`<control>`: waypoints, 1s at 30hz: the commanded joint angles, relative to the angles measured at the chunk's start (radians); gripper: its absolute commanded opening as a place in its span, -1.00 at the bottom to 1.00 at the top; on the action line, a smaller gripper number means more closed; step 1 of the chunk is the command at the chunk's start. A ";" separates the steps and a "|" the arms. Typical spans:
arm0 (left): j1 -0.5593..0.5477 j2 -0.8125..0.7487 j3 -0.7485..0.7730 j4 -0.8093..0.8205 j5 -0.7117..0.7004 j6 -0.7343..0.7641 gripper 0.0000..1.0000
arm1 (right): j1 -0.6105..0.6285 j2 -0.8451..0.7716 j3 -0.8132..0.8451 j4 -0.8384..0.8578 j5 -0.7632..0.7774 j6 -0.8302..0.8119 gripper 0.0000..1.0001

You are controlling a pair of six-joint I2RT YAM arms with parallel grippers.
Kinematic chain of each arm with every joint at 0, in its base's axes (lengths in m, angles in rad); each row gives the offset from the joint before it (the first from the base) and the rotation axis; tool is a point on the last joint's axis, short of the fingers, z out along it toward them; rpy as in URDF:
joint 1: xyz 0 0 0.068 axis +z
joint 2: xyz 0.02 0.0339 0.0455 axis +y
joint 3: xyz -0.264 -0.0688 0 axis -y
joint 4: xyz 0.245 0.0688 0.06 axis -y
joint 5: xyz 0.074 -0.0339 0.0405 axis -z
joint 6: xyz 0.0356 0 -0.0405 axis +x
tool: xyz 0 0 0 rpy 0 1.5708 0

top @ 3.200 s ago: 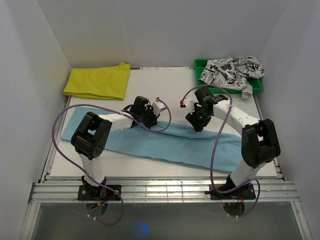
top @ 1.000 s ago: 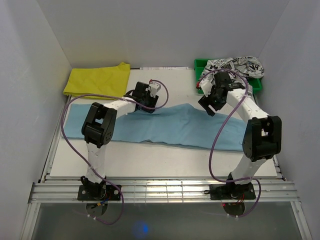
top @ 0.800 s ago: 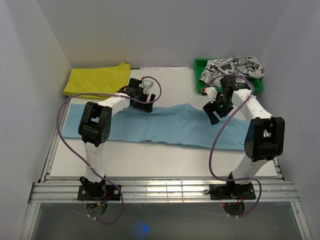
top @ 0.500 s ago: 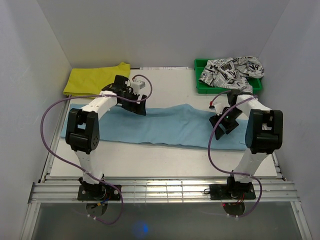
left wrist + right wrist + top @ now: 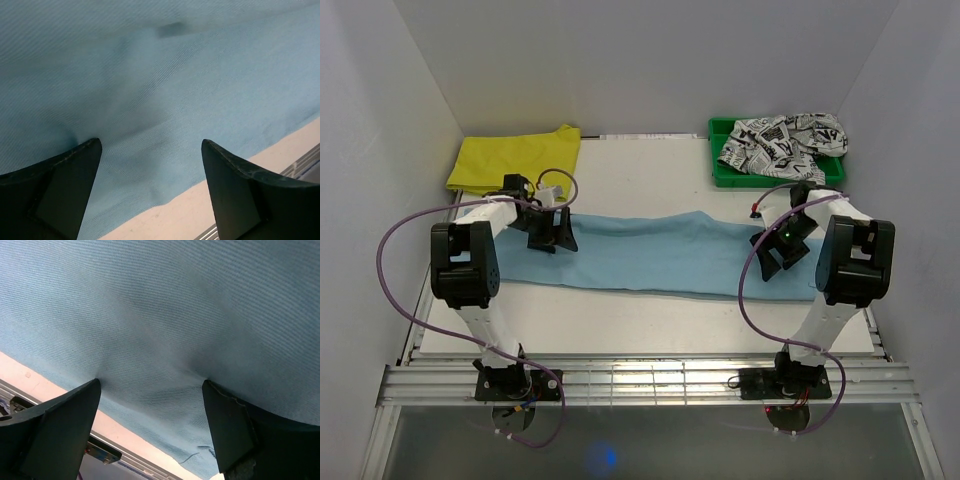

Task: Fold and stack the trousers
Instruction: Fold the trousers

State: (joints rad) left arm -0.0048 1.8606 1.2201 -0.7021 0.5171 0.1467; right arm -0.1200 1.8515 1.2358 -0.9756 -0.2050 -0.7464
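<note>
Light blue trousers (image 5: 660,255) lying flat as one long band across the middle of the counter (image 5: 650,320), apparently already halved lengthwise; the crosswise folds and the stacking are not yet done. Left end effector (image 5: 548,228) near the band's left end and right end effector (image 5: 775,250) near its right end, both spread wide, tips on the cloth, pinching nothing. Behind: folded yellow garment (image 5: 515,162) at far left, probably the stacking place; printed garment (image 5: 785,135) heaped in a green tray (image 5: 720,170) at far right. Only the arms overhang the band

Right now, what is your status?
Left fingers open, right fingers open, tips on the trousers. Trousers stretched out flat. Yellow cloth, green bin at the back.
</note>
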 commanded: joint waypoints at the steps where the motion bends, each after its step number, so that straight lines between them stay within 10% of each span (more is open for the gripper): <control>1: 0.100 0.034 -0.008 -0.045 -0.073 0.039 0.89 | -0.050 0.057 0.010 0.150 0.200 -0.107 0.79; 8: 0.078 -0.074 0.076 -0.002 0.386 -0.013 0.55 | 0.089 0.011 0.416 -0.072 -0.374 0.054 0.37; 13: 0.072 -0.104 -0.048 0.342 0.509 -0.401 0.60 | 0.195 0.047 0.415 0.209 -0.750 0.425 0.13; 20: 0.031 0.013 -0.091 0.671 0.475 -0.708 0.63 | 0.400 0.242 0.421 0.509 -0.849 0.729 -0.08; 30: 0.150 0.308 0.068 0.722 0.383 -0.714 0.64 | 0.343 0.520 0.514 0.523 -0.583 0.647 -0.49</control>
State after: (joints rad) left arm 0.0963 2.1418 1.2594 0.0101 0.9829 -0.5903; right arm 0.2886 2.3425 1.6909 -0.4774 -0.9325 -0.0574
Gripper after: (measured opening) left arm 0.815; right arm 0.259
